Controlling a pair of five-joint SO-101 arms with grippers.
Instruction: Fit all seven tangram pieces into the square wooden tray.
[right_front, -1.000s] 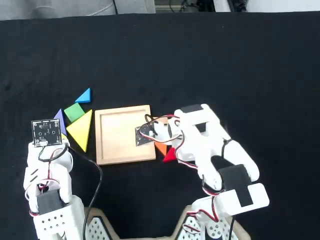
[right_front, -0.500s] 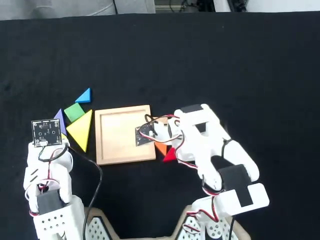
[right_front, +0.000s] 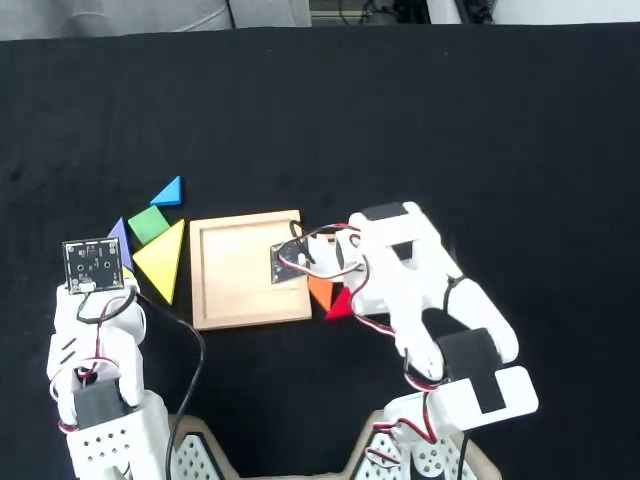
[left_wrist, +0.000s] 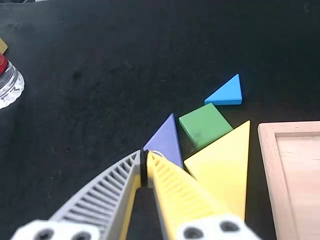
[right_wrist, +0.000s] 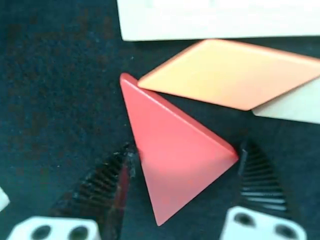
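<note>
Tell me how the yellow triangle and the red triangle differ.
Size: the yellow triangle is bigger than the red triangle. Place: yellow lies left of the wooden tray, by the green square; red lies right of it, beside the orange piece. State: red sits inside the open right gripper; yellow lies free. Both lie flat on the table, outside the tray.

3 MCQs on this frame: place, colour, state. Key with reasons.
1. Where is the green square? A) left of the tray B) in the tray C) right of the tray
2. The big triangle by the tray is: A) red B) yellow C) blue
3. The right gripper has its jaws: A) shut on the green square B) shut, empty C) open astride the red triangle
Key: 1 A, it lies outside the left rim. 2 B, plainly yellow in the high view. 3 C, one jaw shows each side of it.
</note>
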